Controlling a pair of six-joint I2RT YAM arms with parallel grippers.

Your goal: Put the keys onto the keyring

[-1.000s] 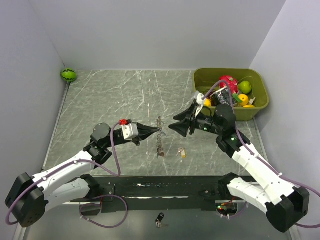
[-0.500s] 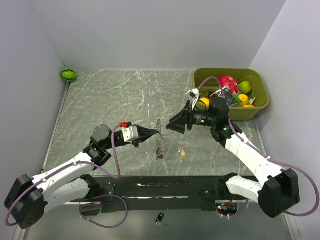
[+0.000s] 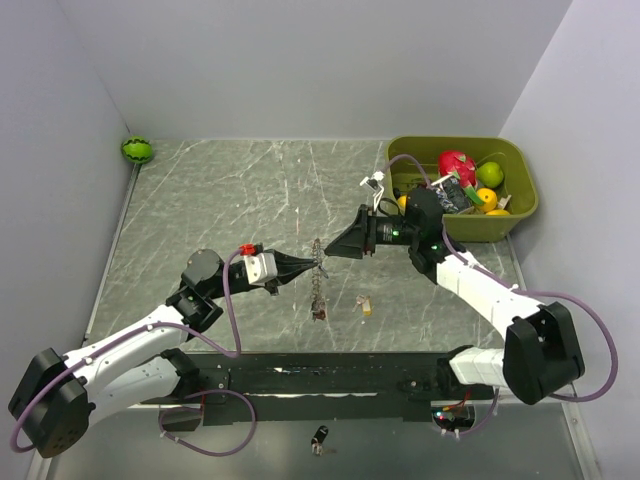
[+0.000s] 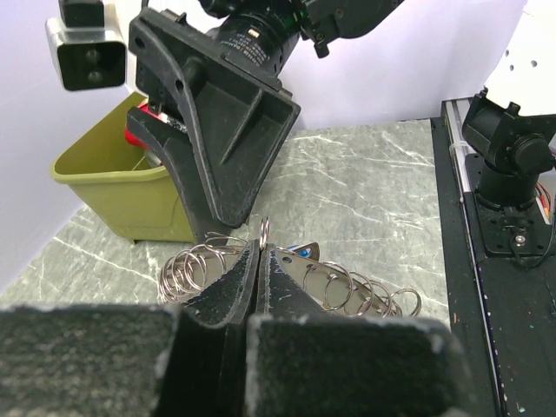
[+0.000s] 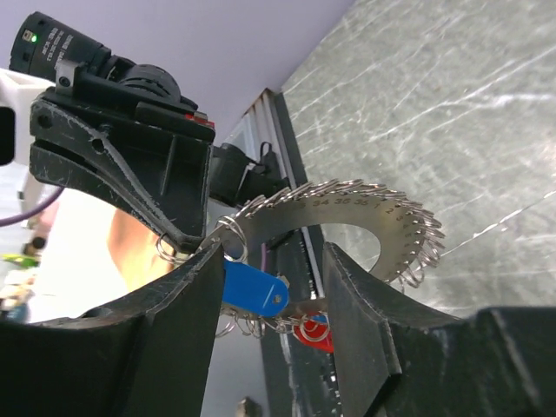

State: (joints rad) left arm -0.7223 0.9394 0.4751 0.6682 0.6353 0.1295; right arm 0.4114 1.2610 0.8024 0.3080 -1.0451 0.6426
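Note:
The keyring (image 3: 319, 278), a toothed grey metal ring carrying many small split rings, hangs on edge above the table. My left gripper (image 3: 308, 264) is shut on its rim; in the left wrist view the jaws (image 4: 261, 246) are pinched on the ring (image 4: 317, 271). My right gripper (image 3: 342, 247) is open just right of the ring. In the right wrist view its fingers (image 5: 274, 265) straddle the ring's (image 5: 347, 213) lower edge, where a blue-headed key (image 5: 256, 289) and a red-headed key (image 5: 314, 331) hang. A brass key (image 3: 365, 305) lies on the table.
A green bin (image 3: 455, 141) of toy fruit stands at the back right. A small watermelon ball (image 3: 137, 149) sits at the back left corner. A small black fob (image 3: 319, 437) lies below the table's near edge.
My right gripper has moved left and forward, up to the keyring. My left gripper holds the ring in nearly the same place.

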